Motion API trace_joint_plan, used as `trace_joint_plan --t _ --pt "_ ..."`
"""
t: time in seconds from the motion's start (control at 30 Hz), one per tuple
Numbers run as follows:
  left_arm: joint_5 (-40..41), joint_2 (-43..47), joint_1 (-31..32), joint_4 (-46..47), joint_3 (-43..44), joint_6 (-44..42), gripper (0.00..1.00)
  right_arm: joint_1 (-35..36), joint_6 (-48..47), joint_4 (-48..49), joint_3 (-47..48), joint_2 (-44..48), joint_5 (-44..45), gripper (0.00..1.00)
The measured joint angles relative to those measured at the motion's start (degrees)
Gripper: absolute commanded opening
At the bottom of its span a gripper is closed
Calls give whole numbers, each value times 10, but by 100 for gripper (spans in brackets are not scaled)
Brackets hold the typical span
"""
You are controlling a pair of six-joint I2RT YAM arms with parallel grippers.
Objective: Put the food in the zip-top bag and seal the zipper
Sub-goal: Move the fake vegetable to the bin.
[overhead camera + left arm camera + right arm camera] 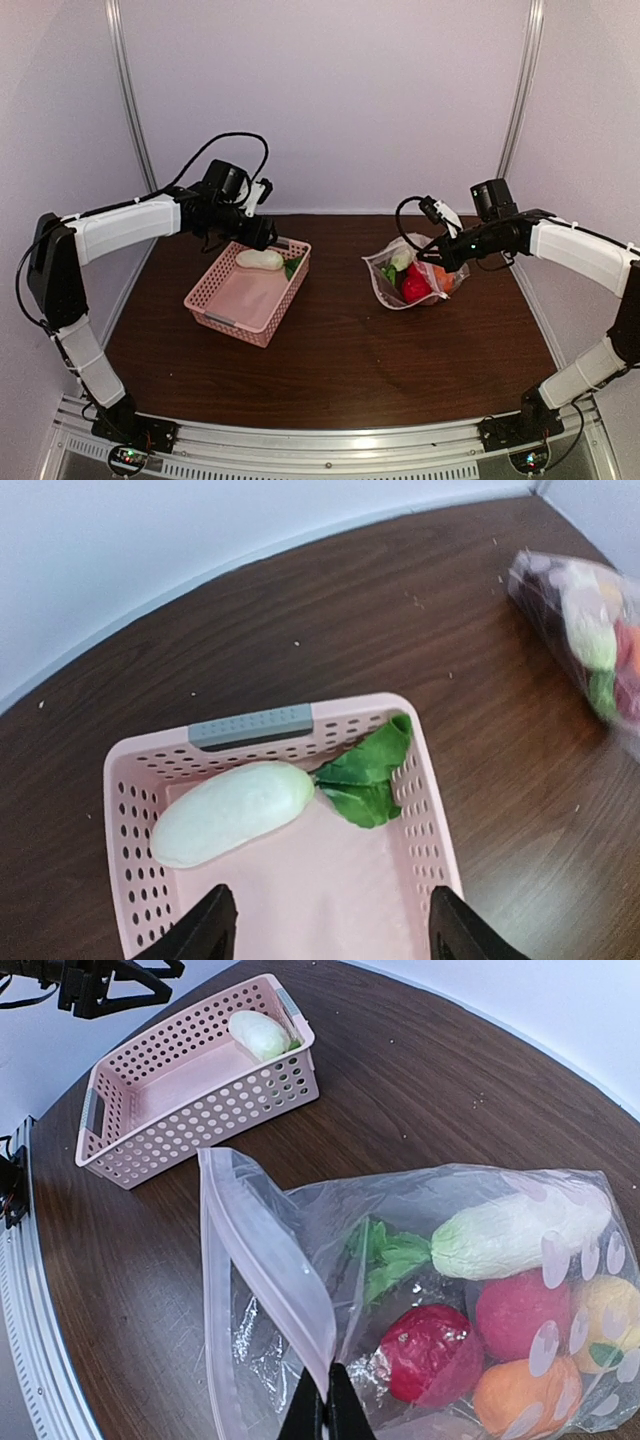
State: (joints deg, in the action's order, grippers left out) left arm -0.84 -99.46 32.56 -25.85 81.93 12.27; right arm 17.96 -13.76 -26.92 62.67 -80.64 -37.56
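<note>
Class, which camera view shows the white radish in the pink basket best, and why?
The left wrist view: the radish lies large and whole, leaves included. The top view shows it small at the basket's far end. The right wrist view shows it small and far off, its leaves barely visible.

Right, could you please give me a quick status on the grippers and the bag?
Left gripper open over basket, one white radish inside. Right gripper shut on zip-top bag edge, mouth unsealed. Nothing blocking.
</note>
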Motion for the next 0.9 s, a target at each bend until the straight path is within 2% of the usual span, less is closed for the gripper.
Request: trace_joint_plan --t 0.23,0.4,0.53,0.7,0.9 --pt "-30 -40 3 -31 3 -227 69 -7 0 16 -25 8 -15 0" --pt "-19 -79 -9 -54 40 -331 68 -7 0 19 -27 8 -28 0" --pt "1 -138 -26 -60 78 -381 65 -7 0 22 -29 8 -32 0" --pt "62 -197 -33 -52 89 -409 66 -7 -4 23 -31 8 -32 0" --pt "113 -209 -33 -9 88 -429 67 -7 -11 23 -31 7 -32 0"
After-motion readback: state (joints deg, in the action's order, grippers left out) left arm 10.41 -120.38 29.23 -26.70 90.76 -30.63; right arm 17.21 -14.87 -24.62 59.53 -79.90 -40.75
